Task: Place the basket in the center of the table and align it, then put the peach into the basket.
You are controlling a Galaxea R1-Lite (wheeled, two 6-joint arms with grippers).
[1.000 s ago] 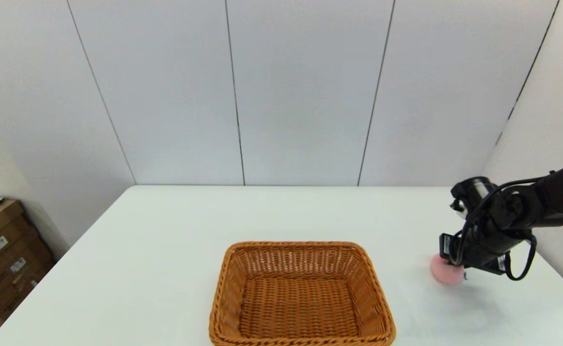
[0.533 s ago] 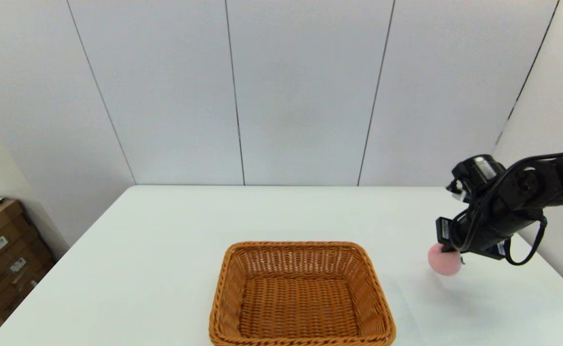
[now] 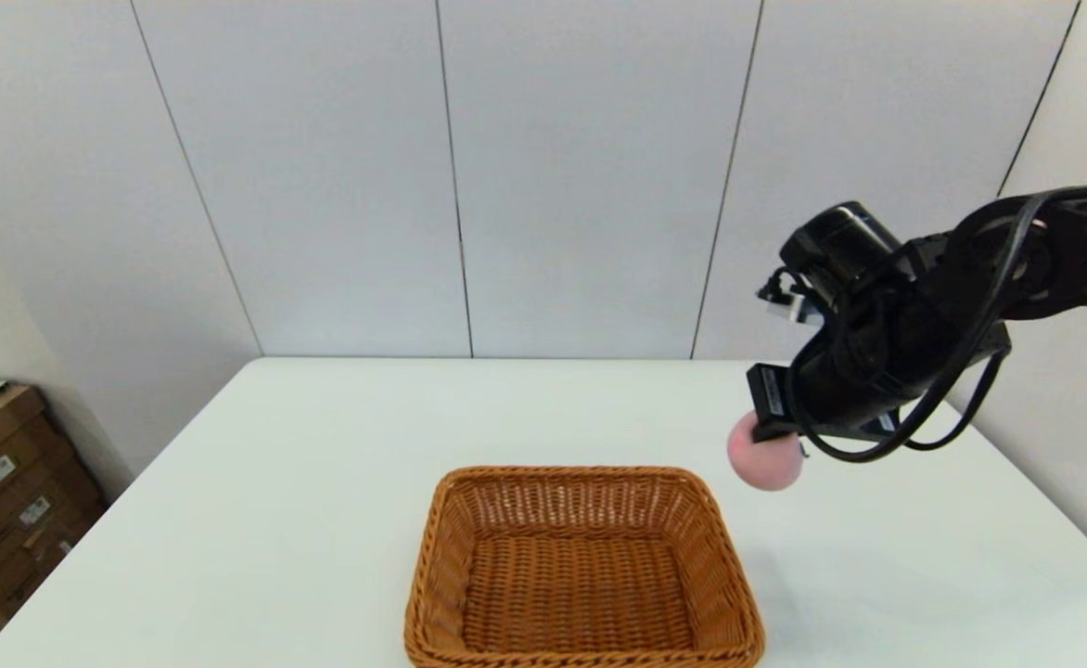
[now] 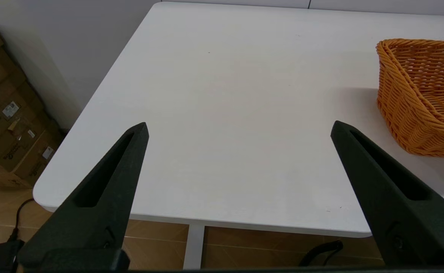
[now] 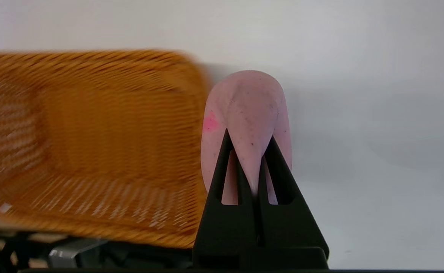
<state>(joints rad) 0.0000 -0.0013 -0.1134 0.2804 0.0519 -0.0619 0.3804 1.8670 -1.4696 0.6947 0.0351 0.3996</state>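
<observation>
Above the right side of the white worktop (image 3: 321, 520), the right tool (image 3: 771, 443) hangs in the air with the peach (image 3: 764, 461) pinched between its two black fingers (image 5: 222, 178). In the right wrist view the fingers press so hard into the soft pink fruit that its flesh bulges up in a ridge between them. The peach is clear of the surface, up beside the basket's far right corner and not over its opening. The basket (image 3: 583, 568), orange-brown wicker with a braided rim, sits on the near middle of the worktop with nothing inside it, its long sides running square to the worktop's edges. The left tool (image 4: 241, 131) is off at the near left corner, held above the surface with its fingers spread wide apart and nothing between them; the basket's side wall shows near it. Cardboard boxes (image 3: 6, 492) are stacked on the floor to the left.
</observation>
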